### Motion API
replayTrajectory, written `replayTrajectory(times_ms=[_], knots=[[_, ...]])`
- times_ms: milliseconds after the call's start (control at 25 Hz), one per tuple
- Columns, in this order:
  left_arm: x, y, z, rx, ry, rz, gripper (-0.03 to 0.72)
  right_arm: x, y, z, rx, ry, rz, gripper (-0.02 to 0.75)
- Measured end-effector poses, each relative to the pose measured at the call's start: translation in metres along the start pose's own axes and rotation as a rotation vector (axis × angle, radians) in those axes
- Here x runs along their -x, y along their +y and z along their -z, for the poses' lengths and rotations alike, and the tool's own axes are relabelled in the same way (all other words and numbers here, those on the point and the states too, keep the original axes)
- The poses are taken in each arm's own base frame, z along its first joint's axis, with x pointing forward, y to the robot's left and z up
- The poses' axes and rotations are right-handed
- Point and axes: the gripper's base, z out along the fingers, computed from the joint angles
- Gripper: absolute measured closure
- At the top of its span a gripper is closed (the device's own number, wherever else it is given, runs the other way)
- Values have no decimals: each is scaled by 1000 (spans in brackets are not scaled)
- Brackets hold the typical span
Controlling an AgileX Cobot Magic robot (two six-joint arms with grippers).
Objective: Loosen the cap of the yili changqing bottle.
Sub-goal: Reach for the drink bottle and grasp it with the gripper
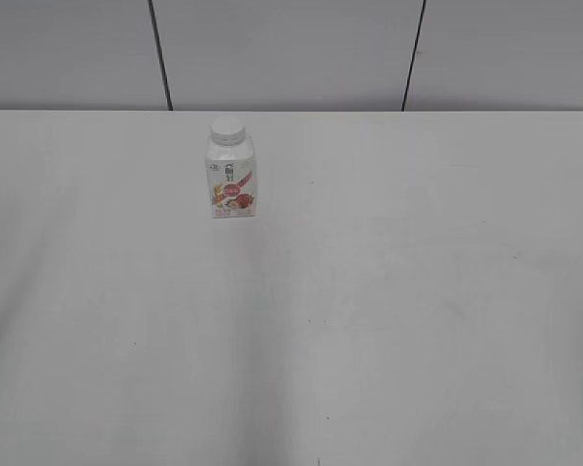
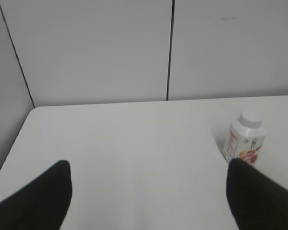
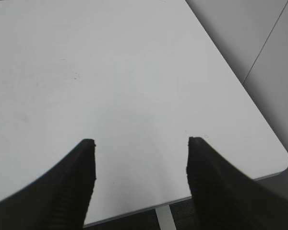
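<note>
The yili changqing bottle stands upright at the back of the white table, left of centre. It is small, white and squarish with a pink-red fruit label. Its white cap sits on the neck. The bottle also shows in the left wrist view with its cap, far ahead and to the right of my left gripper. That gripper is open and empty. My right gripper is open and empty above a bare table corner. Neither gripper shows in the exterior view.
Grey wall panels with dark seams stand behind the table's far edge. The left wrist view shows the table's rounded back left corner. The right wrist view shows a rounded table corner and the near edge with floor below.
</note>
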Motion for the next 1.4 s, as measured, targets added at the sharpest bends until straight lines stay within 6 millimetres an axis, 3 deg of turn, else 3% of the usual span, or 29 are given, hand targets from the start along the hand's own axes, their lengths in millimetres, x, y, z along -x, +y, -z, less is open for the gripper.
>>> replayTrajectory(times_ms=[280, 400, 840, 1160, 1400], knots=[[15, -1, -35, -8, -113, 11, 95, 0, 0, 0, 0, 0, 0, 258], [11, -2, -50, -13, -141, 35, 95, 0, 0, 0, 0, 0, 0, 258], [-35, -7, -94, -38, -115, 52, 95, 0, 0, 0, 0, 0, 0, 258], [-54, -27, -140, -241, -138, 3, 96, 0, -1, 0, -11, 1, 6, 258], [-96, -49, -179, -465, -68, -52, 101, 0, -1, 0, -11, 1, 6, 258]])
